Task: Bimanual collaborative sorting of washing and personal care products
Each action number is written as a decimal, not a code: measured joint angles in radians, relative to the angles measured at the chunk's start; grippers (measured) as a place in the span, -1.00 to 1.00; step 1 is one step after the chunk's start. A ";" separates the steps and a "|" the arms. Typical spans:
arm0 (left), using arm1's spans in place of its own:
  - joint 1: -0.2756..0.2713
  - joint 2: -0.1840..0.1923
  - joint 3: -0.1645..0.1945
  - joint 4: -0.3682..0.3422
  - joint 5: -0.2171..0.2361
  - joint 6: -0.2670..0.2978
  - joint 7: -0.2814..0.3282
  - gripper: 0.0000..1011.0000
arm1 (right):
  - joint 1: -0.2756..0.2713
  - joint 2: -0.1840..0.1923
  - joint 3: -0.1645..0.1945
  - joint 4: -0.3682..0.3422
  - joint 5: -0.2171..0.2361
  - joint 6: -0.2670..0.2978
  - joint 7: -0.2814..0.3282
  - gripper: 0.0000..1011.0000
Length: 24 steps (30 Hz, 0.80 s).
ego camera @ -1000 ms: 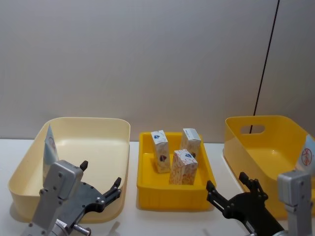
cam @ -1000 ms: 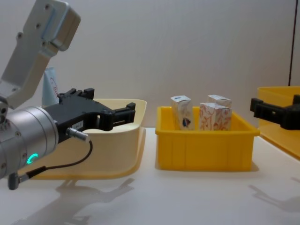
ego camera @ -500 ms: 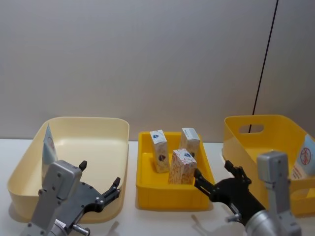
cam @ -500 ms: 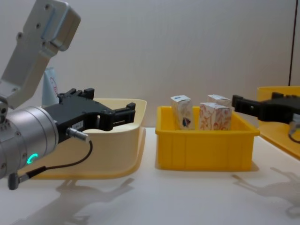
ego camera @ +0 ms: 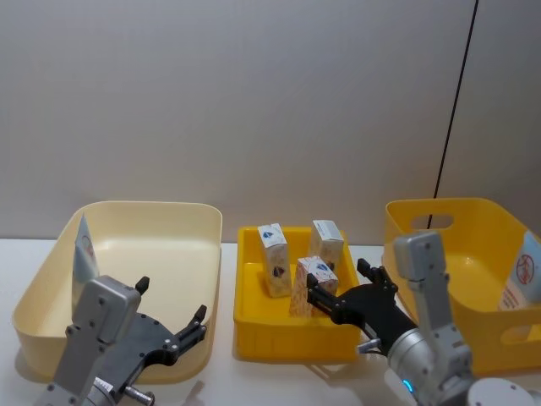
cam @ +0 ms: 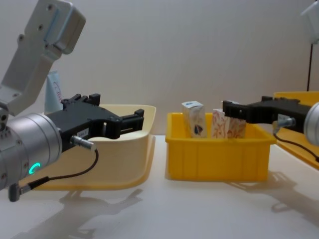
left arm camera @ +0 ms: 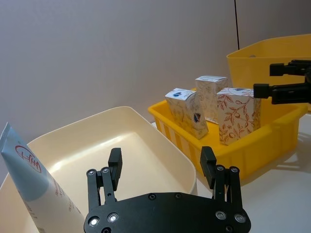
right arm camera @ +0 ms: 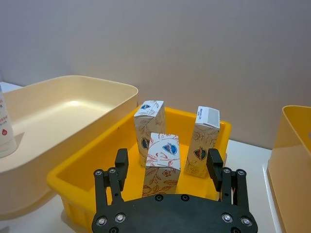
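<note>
Head high, chest low, both forward; wrists close; all share middle tray (ego camera: 287, 340), cartons (ego camera: 275, 258).

The white table (cam: 159, 209) holds three bins in a row. A cream bin (ego camera: 144, 205) sits on the left, a small yellow bin (ego camera: 287, 338) in the middle, and a big yellow bin (ego camera: 473, 228) on the right.

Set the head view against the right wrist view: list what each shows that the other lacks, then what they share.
Head view adds the left gripper, open near the cream bin, and a tube leaning in the deep yellow bin. Right wrist view adds the gap each side between the right gripper, open, and the front carton. Shared: three cartons standing in the yellow tray.
</note>
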 joint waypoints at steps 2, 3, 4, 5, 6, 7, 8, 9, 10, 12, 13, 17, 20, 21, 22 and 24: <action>0.000 0.000 0.000 0.000 0.000 0.000 0.000 0.98 | 0.027 -0.011 -0.008 0.032 -0.011 0.008 0.000 0.98; 0.000 0.000 0.000 0.000 0.000 0.000 0.000 0.98 | 0.033 -0.014 -0.010 0.040 -0.013 0.011 0.000 0.98; 0.000 0.000 0.000 0.000 0.000 0.000 0.000 0.98 | 0.039 -0.017 -0.012 0.047 -0.016 0.013 0.000 0.98; 0.000 0.000 0.000 0.000 0.000 0.000 0.000 0.98 | 0.043 -0.020 -0.013 0.054 -0.018 0.014 0.000 0.98; 0.000 0.000 0.000 0.000 0.000 0.000 0.000 0.98 | 0.050 -0.023 -0.015 0.063 -0.020 0.016 0.000 0.98; 0.000 0.000 0.000 0.000 0.000 0.000 0.000 0.98 | 0.060 -0.029 -0.018 0.077 -0.024 0.019 0.000 0.98; 0.000 0.000 0.000 0.000 0.000 0.000 0.000 0.98 | 0.064 -0.032 -0.019 0.085 -0.025 0.020 -0.001 0.98; 0.000 0.000 0.000 0.000 0.000 0.000 0.000 0.98 | 0.068 -0.034 -0.021 0.091 -0.028 0.021 -0.002 0.98; 0.000 0.000 0.000 0.000 0.000 0.000 0.000 0.98 | 0.078 -0.041 -0.023 0.107 -0.031 0.023 -0.005 0.98; 0.000 0.000 0.000 0.000 0.000 0.000 0.000 0.98 | 0.087 -0.047 -0.025 0.122 -0.035 0.026 -0.007 0.98; 0.000 0.000 0.000 0.000 0.000 0.000 0.000 0.98 | 0.096 -0.053 -0.027 0.138 -0.039 0.027 -0.009 0.98; 0.000 0.000 0.000 0.000 0.000 0.000 0.000 0.98 | 0.115 -0.067 -0.030 0.172 -0.047 0.029 -0.015 0.98; 0.000 0.000 0.000 0.000 0.000 0.000 0.000 0.98 | 0.128 -0.078 -0.032 0.196 -0.052 0.030 -0.018 0.98; 0.000 0.000 0.000 0.000 0.000 0.000 0.000 0.98 | 0.131 -0.080 -0.033 0.201 -0.053 0.030 -0.019 0.98; 0.000 0.000 0.000 0.000 0.000 0.000 0.000 0.98 | 0.136 -0.084 -0.033 0.210 -0.055 0.031 -0.021 0.98; 0.000 0.000 0.000 0.000 0.000 0.000 0.000 0.98 | 0.141 -0.088 -0.034 0.218 -0.057 0.031 -0.022 0.94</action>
